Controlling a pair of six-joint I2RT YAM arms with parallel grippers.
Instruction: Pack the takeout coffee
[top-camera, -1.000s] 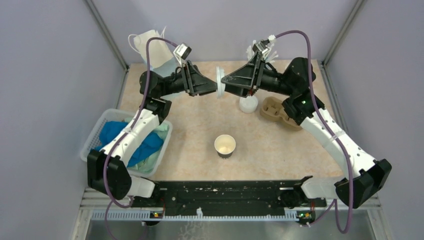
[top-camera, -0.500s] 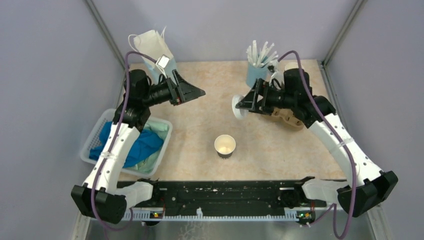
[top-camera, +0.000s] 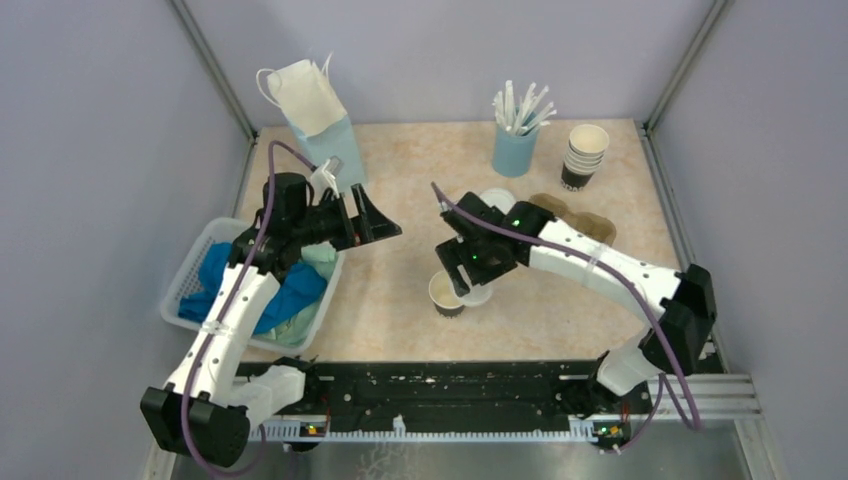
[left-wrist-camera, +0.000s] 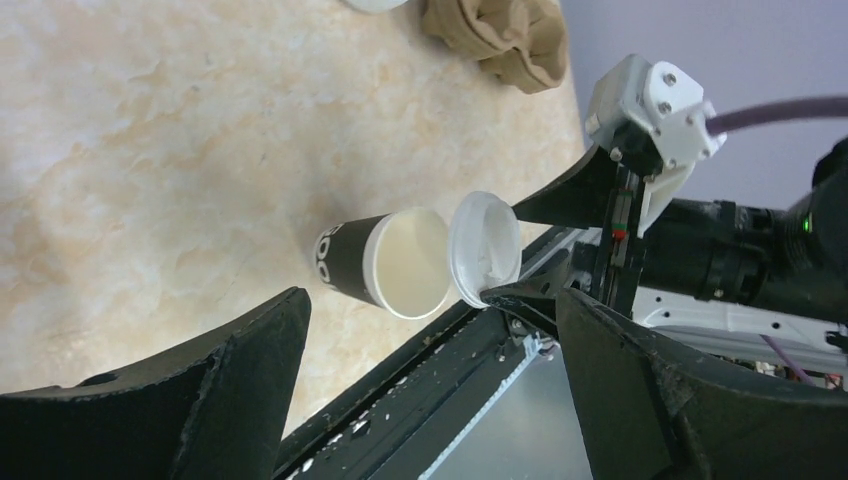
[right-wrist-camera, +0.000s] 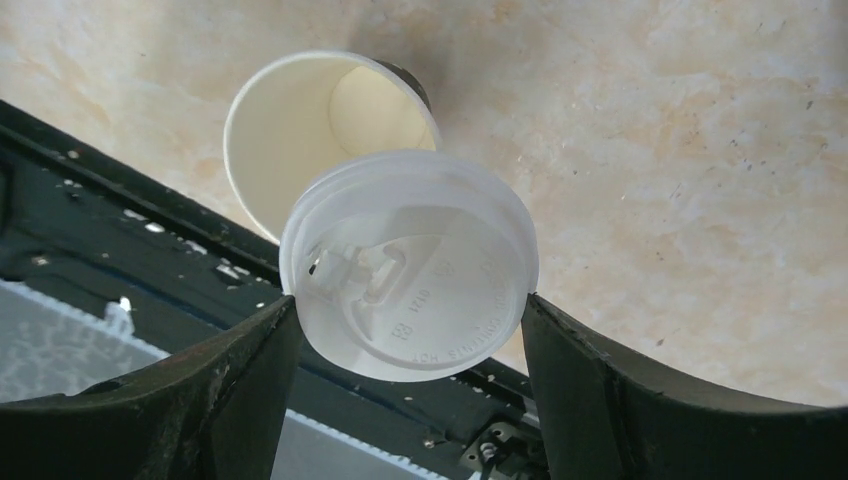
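— How are the jaws found?

— The right jaws are clamped on the white dome lid (right-wrist-camera: 410, 265). It is gripped at two opposite sides of its rim and held tilted, just beside the mouth of the takeout coffee cup (top-camera: 449, 293). The left jaws are spread wide with nothing between them, and are held above the counter (top-camera: 400, 180) near the white basket (top-camera: 184, 280).

— Where is the cup placed?

— It is stood upright and lidless at the near middle of the counter, close to the black rail (top-camera: 450, 385). Whether the rim is touched by the lid's edge cannot be told.

— What is called for so that the lid is seated well?

— By judgement, the lid should be levelled and centred over the mouth before it is lowered. It should then be pressed evenly until the rim is caught all round. The cup looks light, so it could be tipped or pushed aside if one edge is driven down first. It could be steadied by the left jaws.

— And farther back?

— The brown pulp carrier (top-camera: 595, 225) and the paper bag (top-camera: 320, 115) are seen untouched, so packing is judged not yet begun.
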